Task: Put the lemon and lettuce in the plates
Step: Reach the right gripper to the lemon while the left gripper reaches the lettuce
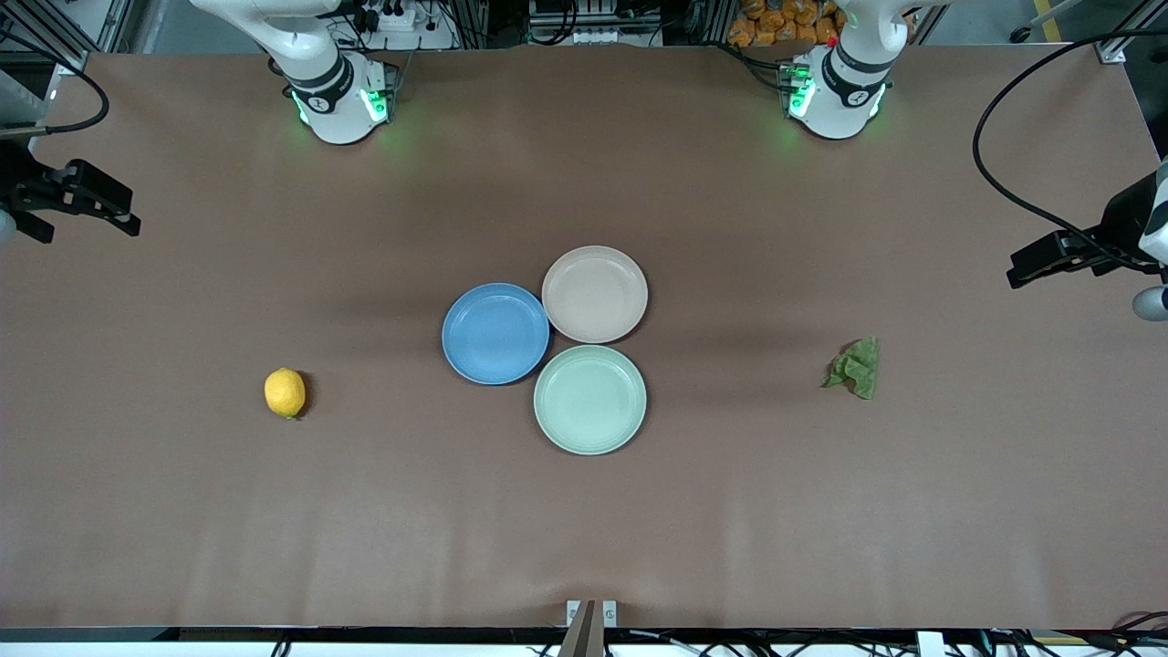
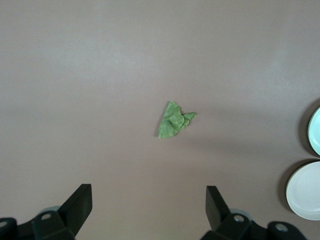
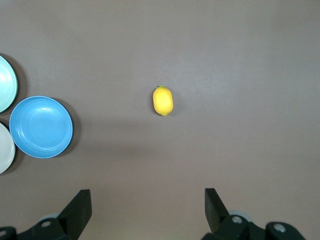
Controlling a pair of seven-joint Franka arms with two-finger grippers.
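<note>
Fingers of both grippers are spread and empty. Left gripper (image 2: 148,202) hangs nearer the lettuce (image 1: 854,368); right gripper (image 3: 147,202) nearer the lemon (image 1: 285,392).

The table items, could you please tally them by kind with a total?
Plates: 3, blue plate, beige-pink plate, mint-green plate
Lemon: 1
Lettuce: 1
Total: 5

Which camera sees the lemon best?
The right wrist view: the lemon lies whole and unblocked on the table, green tip visible. The front view shows it small, toward the right arm's end. The left wrist view misses it.
</note>
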